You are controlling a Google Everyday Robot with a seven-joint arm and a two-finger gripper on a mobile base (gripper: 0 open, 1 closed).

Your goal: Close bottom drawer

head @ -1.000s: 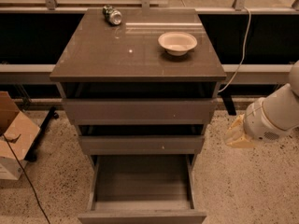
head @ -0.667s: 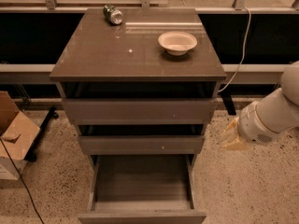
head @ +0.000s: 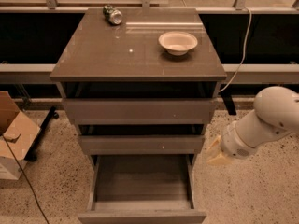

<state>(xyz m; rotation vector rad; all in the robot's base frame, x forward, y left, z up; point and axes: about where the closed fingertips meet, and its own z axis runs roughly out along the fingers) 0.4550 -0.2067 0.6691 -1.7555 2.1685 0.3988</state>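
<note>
The bottom drawer of the grey-brown cabinet is pulled far out, showing its shallow bare tray. The middle drawer front with a small white speck and the taller top drawer front stand slightly out. My white arm comes in from the right. My gripper is to the right of the cabinet, level with the middle drawer and over the floor to the right of the bottom drawer. It touches nothing that I can see.
A white bowl and a tipped can sit on the cabinet top. A cardboard box stands on the speckled floor at left. A white cable hangs at the right behind the cabinet.
My arm and gripper have moved left toward the cabinet's right side. The drawers have not moved.
</note>
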